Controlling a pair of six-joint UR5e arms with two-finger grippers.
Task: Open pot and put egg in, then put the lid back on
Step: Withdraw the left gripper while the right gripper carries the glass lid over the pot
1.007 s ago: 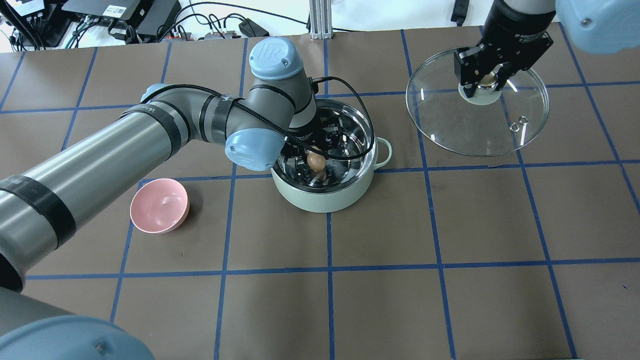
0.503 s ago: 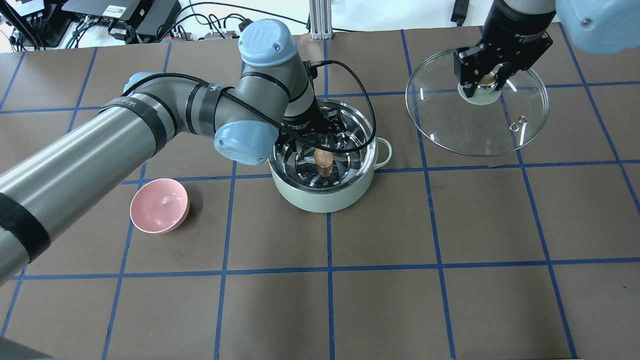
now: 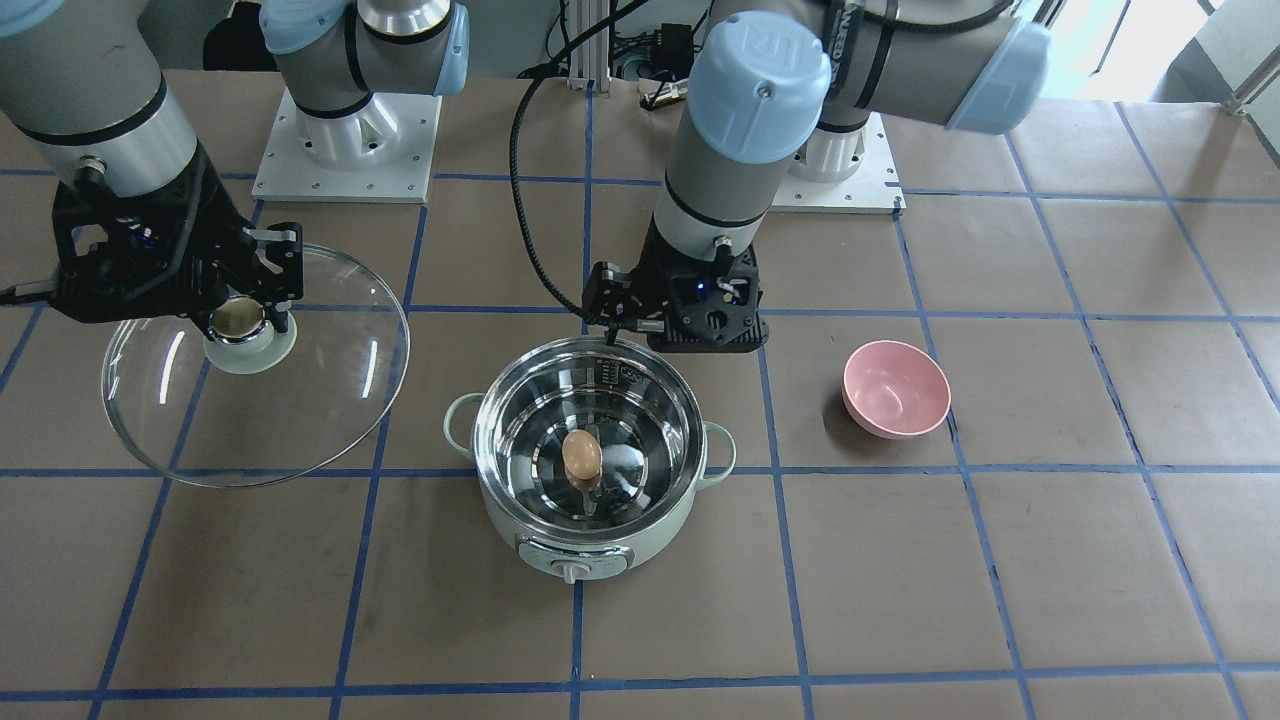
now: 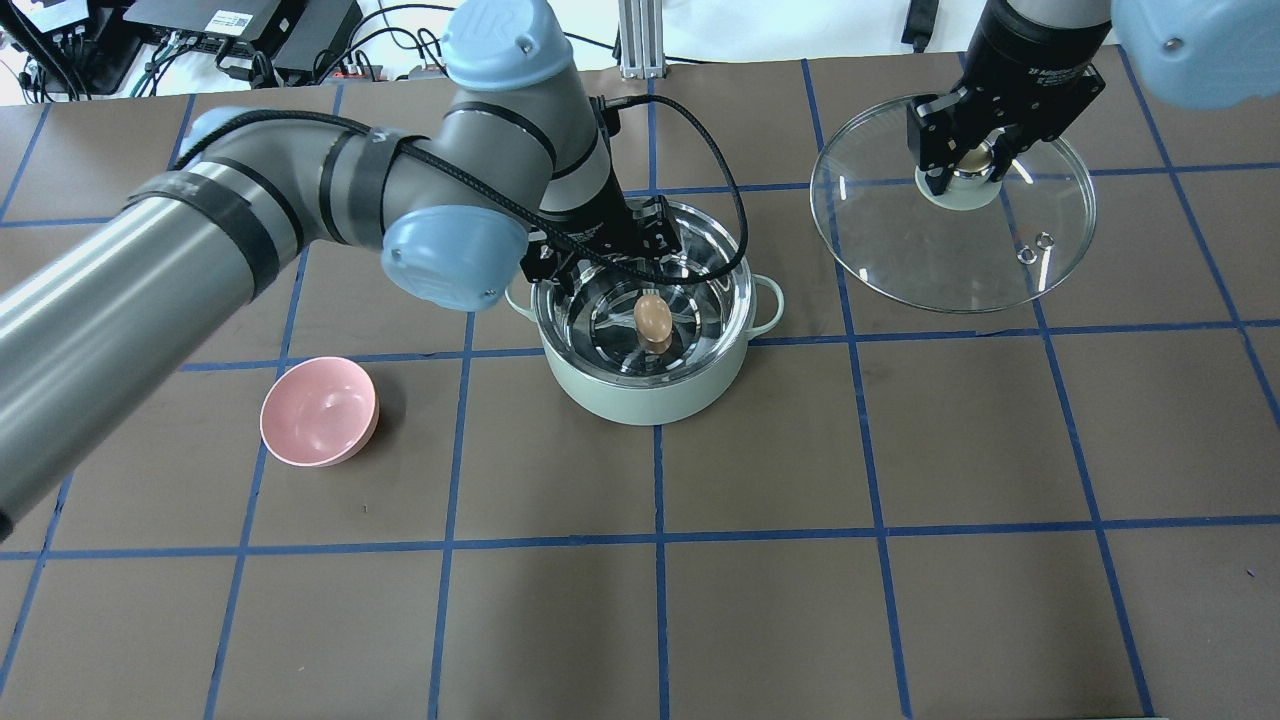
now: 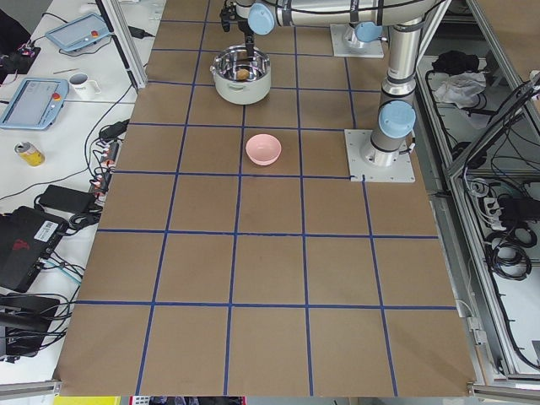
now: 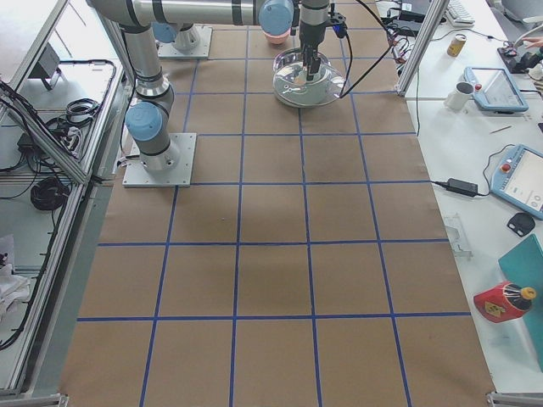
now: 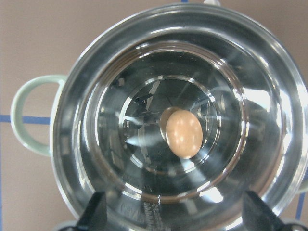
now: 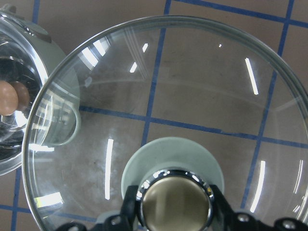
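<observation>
The right claw (image 4: pixel 968 160) is clamping the knob of the lid (image 4: pixel 950 255), while the pot (image 4: pixel 650 395) is sitting apart to this claw's left, holding the egg (image 4: pixel 652 318) beneath the spread, empty left claw (image 7: pixel 175 214).

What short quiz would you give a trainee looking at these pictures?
1. True or false: the egg lies inside the pot.
2. What does the right gripper hold? A: the egg. B: the knob of the lid. C: nothing.
3. Which gripper is empty, and is it open or shut?

Key:
1. True.
2. B. The lid is off to the side of the pot.
3. The left gripper. It is open above the pot.
</observation>
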